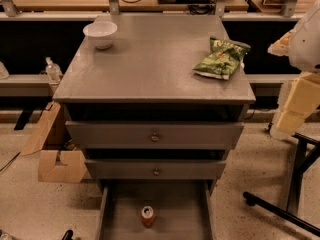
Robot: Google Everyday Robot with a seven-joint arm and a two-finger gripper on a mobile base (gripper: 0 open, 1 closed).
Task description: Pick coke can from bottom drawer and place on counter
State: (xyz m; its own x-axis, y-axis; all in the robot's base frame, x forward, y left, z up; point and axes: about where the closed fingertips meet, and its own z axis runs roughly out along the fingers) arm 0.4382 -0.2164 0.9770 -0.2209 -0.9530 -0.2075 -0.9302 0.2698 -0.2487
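My jaws stand fully open. My gripper (296,106) hangs at the right edge of the frame, about level with the front lip of the counter (150,64) and well apart from everything I need.

The coke can (147,216) stands upright at the bottom middle of the frame, silver lid up, on the floor of the bottom drawer (120,209). That drawer is pulled out toward the camera. The can sits about midway between its 2 side walls and touches neither. Above it, the 2 drawer fronts (155,135) are shut, each with a small knob.

On the counter, a white bowl (100,34) sits in the upper left corner and a green chip bag (221,58) lies near the right side. A broad bare stretch lies between them.

I judge that the pick has not begun and the step in hand is the reach.

- **Reach:** I need to travel left and well down, past the shut fronts, to arrive over the open drawer.
- **Grasp:** The can stands forward of the lower front, so coming from above looks workable. My jaws must be spread wider than the can and then close around its middle.
- **Lift and place:** The can should rise straight up, clear of the low walls, before I swing it to the counter. The bare middle looks like the safest spot, away from the bowl and the bag.
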